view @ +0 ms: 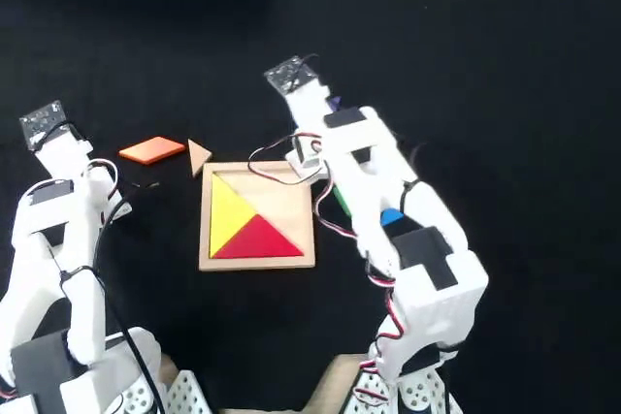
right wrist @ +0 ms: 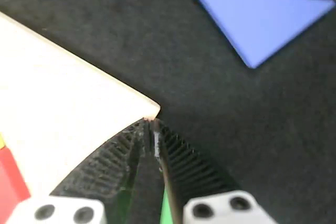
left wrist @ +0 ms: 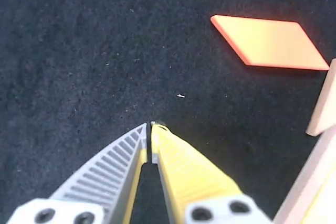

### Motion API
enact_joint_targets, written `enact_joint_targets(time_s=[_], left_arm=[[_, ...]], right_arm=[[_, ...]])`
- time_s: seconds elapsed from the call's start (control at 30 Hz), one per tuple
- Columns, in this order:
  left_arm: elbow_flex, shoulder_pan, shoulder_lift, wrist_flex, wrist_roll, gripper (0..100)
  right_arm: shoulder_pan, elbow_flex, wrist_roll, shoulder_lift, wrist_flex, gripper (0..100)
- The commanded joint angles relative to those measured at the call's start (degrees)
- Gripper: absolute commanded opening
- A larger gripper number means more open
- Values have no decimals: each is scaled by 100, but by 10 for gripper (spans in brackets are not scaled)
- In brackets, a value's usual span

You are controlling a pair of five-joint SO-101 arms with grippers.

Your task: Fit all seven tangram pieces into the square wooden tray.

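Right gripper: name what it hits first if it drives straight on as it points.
Likely the black cloth just past the tray corner, where the shut right gripper ends; the blue triangle lies off that line. Depth is unclear.

High camera overhead facing down on table (view: 505,65), wrist cameras close, each sharing tray (view: 257,263) edge.

Pieces hidden under the right arm (view: 369,157)
In the high view a green piece (view: 342,199) and a blue piece (view: 390,216) peek from beneath it, shapes unreadable — the left wrist view's edge crops the wooden tray (left wrist: 310,182).
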State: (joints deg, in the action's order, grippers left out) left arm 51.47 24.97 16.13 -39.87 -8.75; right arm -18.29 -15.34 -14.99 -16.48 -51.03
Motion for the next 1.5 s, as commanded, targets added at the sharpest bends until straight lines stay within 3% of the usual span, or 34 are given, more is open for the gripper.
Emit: enact_joint_targets(time_s=[0.0,0.27,0.47,0.63,0.7,0.83,1.0,1.23,1.33,1.47], left_arm=[[-13,4,105,62,18,30],[136,4,105,396,62,31],[268,4,105,563,70,150],[251,22,167,545,79,151],[127,-4,185,545,519,151],[-708,-180,193,255,2145,156],[-2466,-593,-536,-1257,3622,216],[-5103,-752,-2233,-2796,3771,220],[-5578,-848,-2831,-2734,3771,220],[-5912,-743,-3578,-2057,3780,220]], right_arm=[[-141,391,18,48,0,11],[369,453,53,1200,-695,11],[396,-207,53,1543,-281,11],[607,-664,53,1587,158,11],[712,-866,53,1560,378,11],[844,-1508,53,1596,1248,11],[879,-1666,18,1560,1679,11],[870,-1666,18,1552,1679,11],[870,-1666,18,1552,1679,11],[870,-1675,18,1552,1679,11]])
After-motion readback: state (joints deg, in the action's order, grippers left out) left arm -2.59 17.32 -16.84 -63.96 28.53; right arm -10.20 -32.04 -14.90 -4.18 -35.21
